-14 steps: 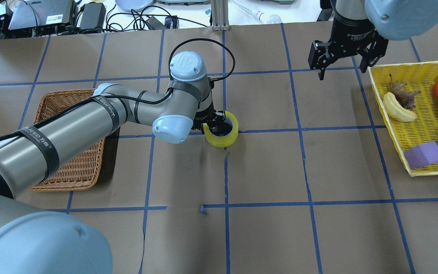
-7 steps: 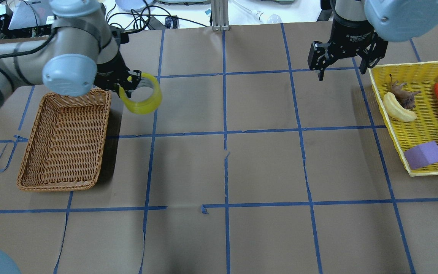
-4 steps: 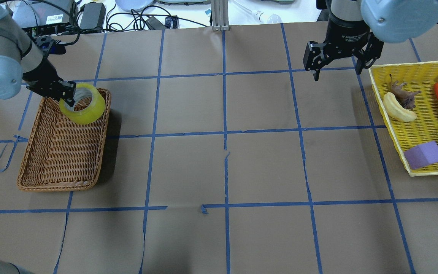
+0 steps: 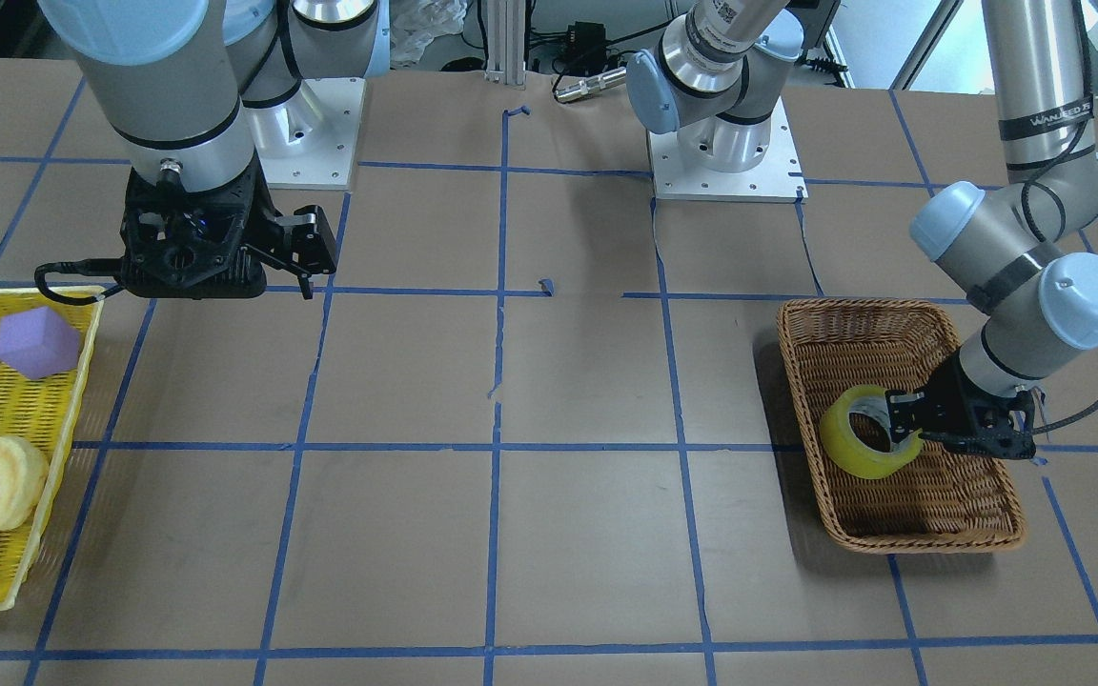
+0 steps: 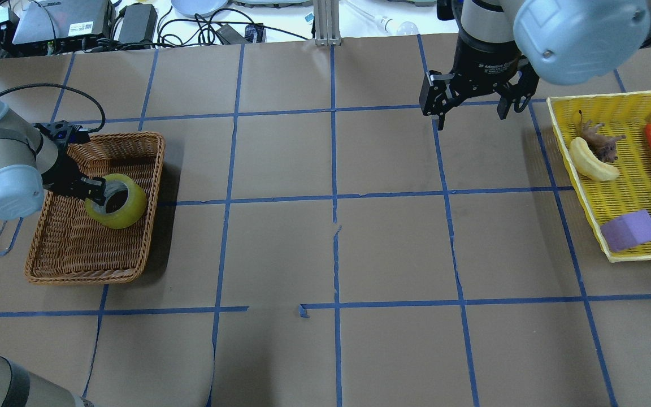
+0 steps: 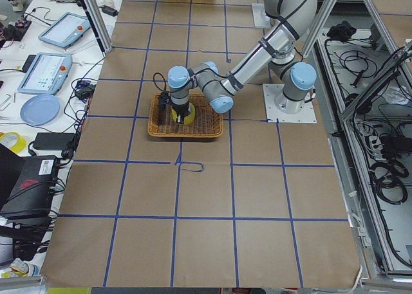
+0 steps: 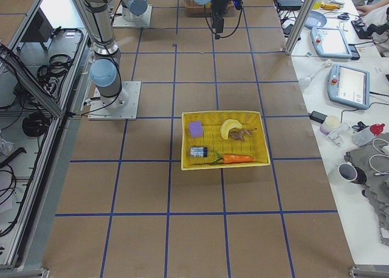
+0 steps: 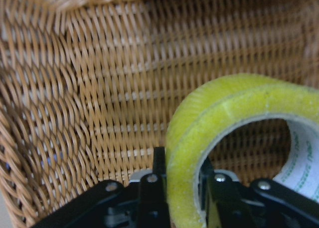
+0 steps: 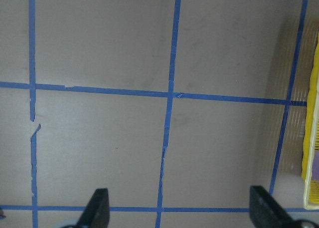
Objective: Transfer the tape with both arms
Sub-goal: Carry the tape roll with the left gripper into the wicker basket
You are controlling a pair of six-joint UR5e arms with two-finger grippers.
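Observation:
The yellow tape roll point(image 5: 125, 208) with a whitish core is inside the brown wicker basket point(image 5: 94, 276), at its far half. My left gripper point(image 5: 97, 191) is shut on the roll's wall, one finger in the core and one outside. The front-facing view shows the same, with the tape point(image 4: 852, 440) held by the left gripper point(image 4: 904, 425) low over the basket point(image 4: 930, 543). In the left wrist view the tape point(image 8: 219, 123) fills the right side above the weave. I cannot tell if it touches the floor. My right gripper point(image 5: 472, 107) is open and empty above the table at the far right.
A yellow mesh tray point(image 5: 558, 127) at the right edge holds a banana toy point(image 5: 591, 161), a carrot, a purple block point(image 5: 630, 229), a small animal figure and a can. Blue tape lines grid the brown paper table. Cables and devices lie beyond the far edge.
My left arm carried the tape from the table's middle leftward and lowered it into the wicker basket. My right gripper drifted a little to the left, still open.

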